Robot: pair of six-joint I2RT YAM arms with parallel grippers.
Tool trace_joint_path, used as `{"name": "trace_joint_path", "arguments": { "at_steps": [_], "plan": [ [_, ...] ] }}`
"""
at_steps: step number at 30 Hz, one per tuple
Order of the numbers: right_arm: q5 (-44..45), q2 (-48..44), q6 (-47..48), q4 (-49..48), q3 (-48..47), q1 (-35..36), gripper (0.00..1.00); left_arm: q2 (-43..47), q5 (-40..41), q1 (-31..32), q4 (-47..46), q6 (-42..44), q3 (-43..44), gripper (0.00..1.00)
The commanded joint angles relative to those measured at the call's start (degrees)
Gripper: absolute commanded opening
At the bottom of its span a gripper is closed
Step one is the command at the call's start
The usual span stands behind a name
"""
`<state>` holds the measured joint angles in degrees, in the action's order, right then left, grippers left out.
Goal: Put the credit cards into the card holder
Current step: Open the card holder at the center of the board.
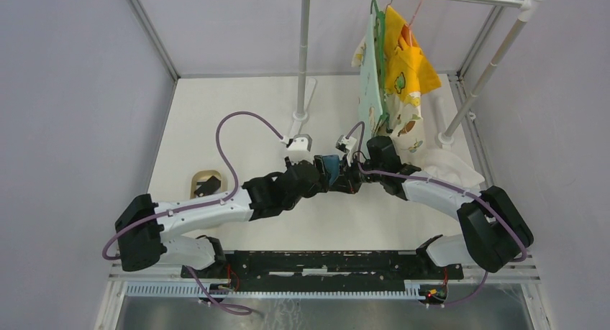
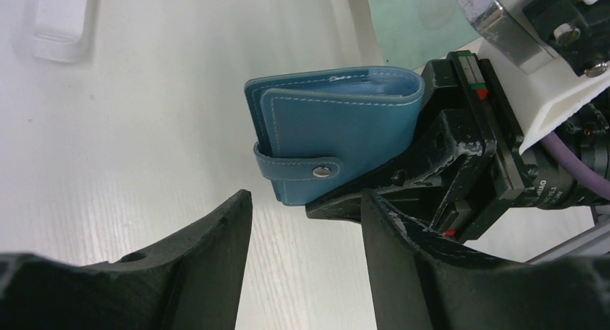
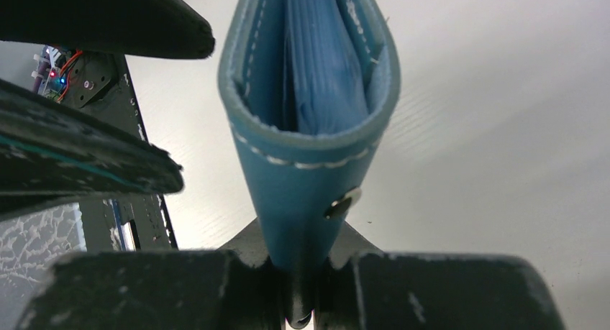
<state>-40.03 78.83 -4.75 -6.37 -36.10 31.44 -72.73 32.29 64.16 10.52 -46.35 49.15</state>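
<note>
Teal card holder [image 2: 338,139] (strap apparently snapped) pinched in right gripper [image 3: 298,287]; left gripper [image 2: 306,204] gapes empty beside it.

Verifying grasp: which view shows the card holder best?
Left wrist: card holder face-on, snap visible, pinched by the right claw. Right wrist shows only its edge; top external only a small blue patch.
</note>
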Motion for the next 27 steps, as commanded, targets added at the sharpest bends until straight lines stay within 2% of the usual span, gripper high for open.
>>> {"name": "trace_joint_path", "arguments": {
  "at_steps": [1, 11, 16, 21, 23, 27],
  "plan": [
    [-0.93, 0.23, -0.65, -2.22, -1.35, -0.07, 0.0, -2.9, 0.86, 0.43, -0.88, -2.4, 4.65, 0.63],
    [-4.61, 0.61, -1.7, -3.17, -1.19, -0.09, 0.0, -9.61, 2.03, 0.35, 0.05, -3.02, 7.67, 0.63],
    [-7.69, -0.28, -2.87, -4.74, -0.78, -0.08, 0.0, -11.92, 4.27, 0.44, 2.16, -3.52, 8.3, 0.55],
    [-9.86, -0.83, -3.58, -5.88, -0.38, -0.13, 0.0, -12.64, 6.39, 0.32, 2.79, -4.05, 7.9, 0.53],
    [-10.19, -0.96, -3.51, -5.91, -0.38, -0.05, 0.0, -12.79, 6.82, 0.29, 2.85, -3.8, 7.98, 0.49],
    [-10.59, -1.04, -3.47, -5.91, -0.38, -0.06, 0.0, -12.49, 8.27, 0.12, 4.35, -3.66, 8.16, 0.36]
  ]
}}
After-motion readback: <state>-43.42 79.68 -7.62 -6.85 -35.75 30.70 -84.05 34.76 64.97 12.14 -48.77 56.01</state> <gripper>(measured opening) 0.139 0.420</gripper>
